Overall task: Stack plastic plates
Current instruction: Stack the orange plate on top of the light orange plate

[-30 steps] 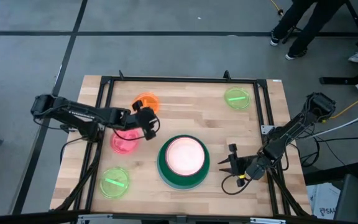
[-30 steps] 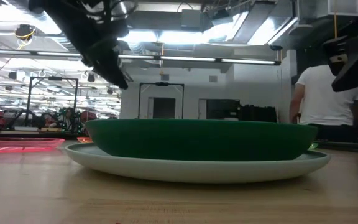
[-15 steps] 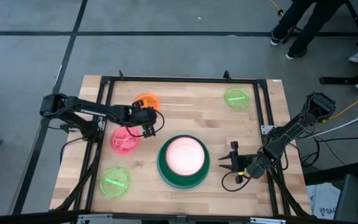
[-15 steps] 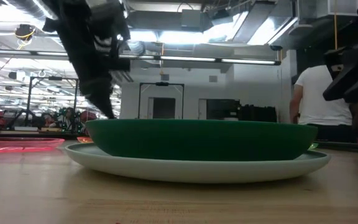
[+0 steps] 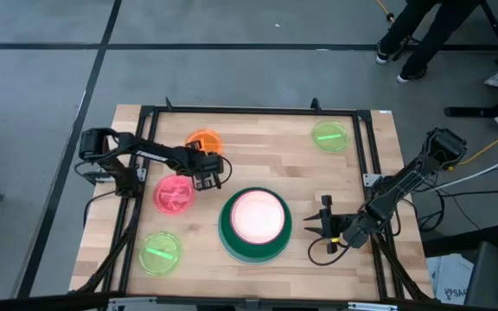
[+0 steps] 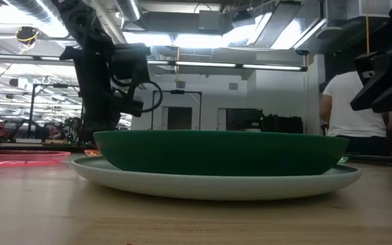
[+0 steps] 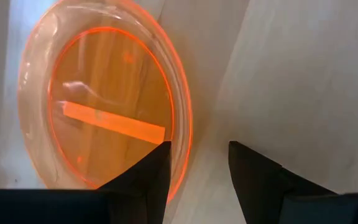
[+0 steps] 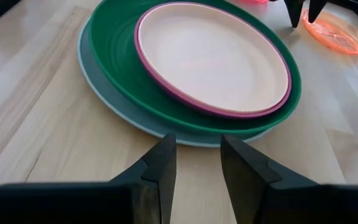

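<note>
left wrist view | left fingers [image 7: 197,171] parted beside orange plate [image 7: 104,102] | right fingers [image 8: 197,168] parted | no readable writing

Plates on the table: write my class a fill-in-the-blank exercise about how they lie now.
1. The stack's bottom plate is light blue; the one on it is dark ____.
2. The stack's top plate is ____ in colour.
3. The left gripper hovers at the small ____ plate.
4. ____ lime plates lie unstacked.

Missing words: green; peach; orange; two

The right claw [image 8: 197,168] hangs parted near the stack: peach plate [image 8: 213,59] nested in magenta [image 8: 143,59], green [image 8: 114,46], pale blue [image 8: 104,84].
</note>
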Robot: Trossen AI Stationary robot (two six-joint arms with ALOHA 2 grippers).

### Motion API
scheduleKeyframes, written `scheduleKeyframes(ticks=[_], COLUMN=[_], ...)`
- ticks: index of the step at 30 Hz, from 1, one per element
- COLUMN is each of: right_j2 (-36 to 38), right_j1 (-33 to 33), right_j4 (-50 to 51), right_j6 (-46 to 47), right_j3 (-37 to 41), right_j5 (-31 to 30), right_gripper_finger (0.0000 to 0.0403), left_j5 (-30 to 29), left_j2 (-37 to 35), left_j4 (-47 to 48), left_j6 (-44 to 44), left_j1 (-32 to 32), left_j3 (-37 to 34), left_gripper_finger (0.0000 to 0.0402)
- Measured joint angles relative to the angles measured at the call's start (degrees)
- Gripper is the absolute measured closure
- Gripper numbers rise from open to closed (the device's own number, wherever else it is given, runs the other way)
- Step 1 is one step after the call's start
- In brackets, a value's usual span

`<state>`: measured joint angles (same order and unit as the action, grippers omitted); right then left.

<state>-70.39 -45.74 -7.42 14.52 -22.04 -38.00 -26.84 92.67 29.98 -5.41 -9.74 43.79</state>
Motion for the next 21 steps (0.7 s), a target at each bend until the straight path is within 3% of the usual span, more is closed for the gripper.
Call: scheduleKeyframes(ticks=[15,21], right_j2=[0.0,0.0], right_j1=[0.1,0.1], right_j4=[-0.1,-0.1], right_j6=[0.0,0.0], right_j3=[0.0,0.0], right_j5=[-0.5,-0.5], right_gripper_finger=[0.0288,0.0288], left_j5=[-3.5,0.3], left_j2=[0.8,0.7], left_j4=[-1.4,-1.4], left_j6=[1.5,1.6], left_j1=[-3.3,-6.5], left_j3=[0.1,0.0], left_gripper_finger=[0.0249,0.0278])
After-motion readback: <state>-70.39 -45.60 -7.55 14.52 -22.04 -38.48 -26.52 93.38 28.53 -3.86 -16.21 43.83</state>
